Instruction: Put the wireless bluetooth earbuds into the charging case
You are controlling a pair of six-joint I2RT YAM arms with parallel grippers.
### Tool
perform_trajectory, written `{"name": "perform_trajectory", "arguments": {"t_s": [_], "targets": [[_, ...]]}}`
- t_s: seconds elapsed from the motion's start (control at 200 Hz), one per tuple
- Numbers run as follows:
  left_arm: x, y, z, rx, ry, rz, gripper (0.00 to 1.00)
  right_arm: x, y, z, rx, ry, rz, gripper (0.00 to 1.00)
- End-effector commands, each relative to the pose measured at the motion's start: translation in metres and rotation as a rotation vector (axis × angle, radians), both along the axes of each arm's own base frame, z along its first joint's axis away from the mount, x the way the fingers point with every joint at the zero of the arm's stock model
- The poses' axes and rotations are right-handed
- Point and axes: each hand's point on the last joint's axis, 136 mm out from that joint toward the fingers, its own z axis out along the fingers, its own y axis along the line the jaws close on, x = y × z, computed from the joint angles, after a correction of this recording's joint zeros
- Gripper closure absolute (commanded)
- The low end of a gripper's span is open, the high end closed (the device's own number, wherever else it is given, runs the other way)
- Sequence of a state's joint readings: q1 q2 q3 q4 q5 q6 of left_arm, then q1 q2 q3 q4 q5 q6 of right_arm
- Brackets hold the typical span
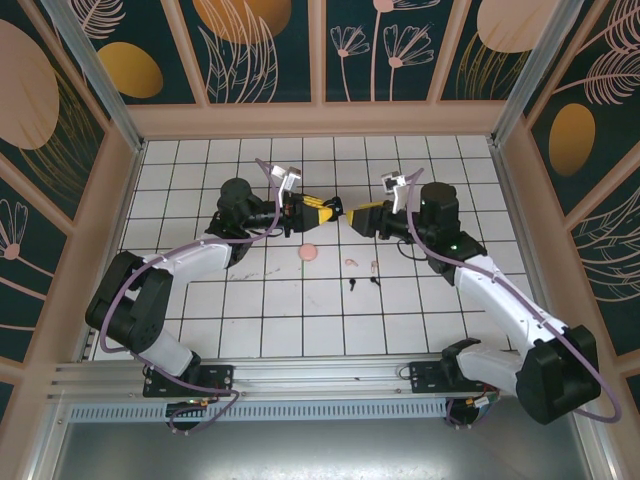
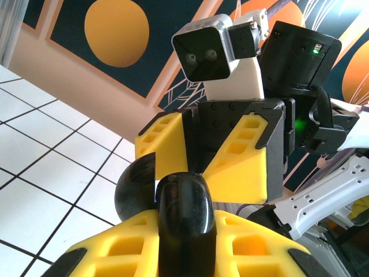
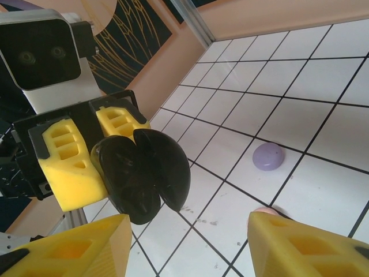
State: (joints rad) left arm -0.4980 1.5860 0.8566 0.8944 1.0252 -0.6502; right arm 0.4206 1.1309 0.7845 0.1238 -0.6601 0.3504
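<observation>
My left gripper [image 1: 322, 212] [image 2: 185, 234] is shut on a glossy black charging case [image 2: 184, 213] [image 3: 144, 173], held above the table with its lid [image 2: 134, 187] hinged open. My right gripper [image 1: 352, 214] [image 3: 190, 248] faces it at close range, open, with nothing between its yellow fingers [image 3: 305, 242]. The case hangs just beyond those fingertips. Two pale pink earbuds [image 1: 351, 262] and two black earbuds [image 1: 353, 284] lie on the tiled table [image 1: 420, 320] below the grippers.
A round pink case [image 1: 308, 253] [image 3: 270, 212] lies on the tiles, partly behind my right finger in the right wrist view. A lilac case [image 3: 268, 156] rests a little farther away. Wooden walls [image 1: 320, 120] surround the table.
</observation>
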Motion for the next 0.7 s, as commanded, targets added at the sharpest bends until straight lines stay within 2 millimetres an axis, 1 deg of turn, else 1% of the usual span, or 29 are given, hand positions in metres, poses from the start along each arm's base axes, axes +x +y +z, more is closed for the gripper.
{"name": "perform_trajectory", "arguments": {"t_s": [0.0, 0.255, 0.576, 0.691], "targets": [[-0.009, 0.0, 0.025, -0.04, -0.097, -0.028, 1.0, -0.001, 0.01, 0.009, 0.016, -0.015, 0.046, 0.45], [-0.009, -0.001, 0.027, -0.041, -0.097, -0.028, 1.0, 0.007, 0.021, 0.006, 0.004, -0.009, 0.048, 0.5], [-0.01, 0.0, 0.028, -0.043, -0.099, -0.03, 1.0, 0.019, 0.022, 0.009, 0.001, -0.013, 0.023, 0.54], [-0.01, 0.0, 0.028, -0.044, -0.101, -0.03, 1.0, 0.021, 0.023, 0.006, 0.001, -0.004, 0.018, 0.57]]}}
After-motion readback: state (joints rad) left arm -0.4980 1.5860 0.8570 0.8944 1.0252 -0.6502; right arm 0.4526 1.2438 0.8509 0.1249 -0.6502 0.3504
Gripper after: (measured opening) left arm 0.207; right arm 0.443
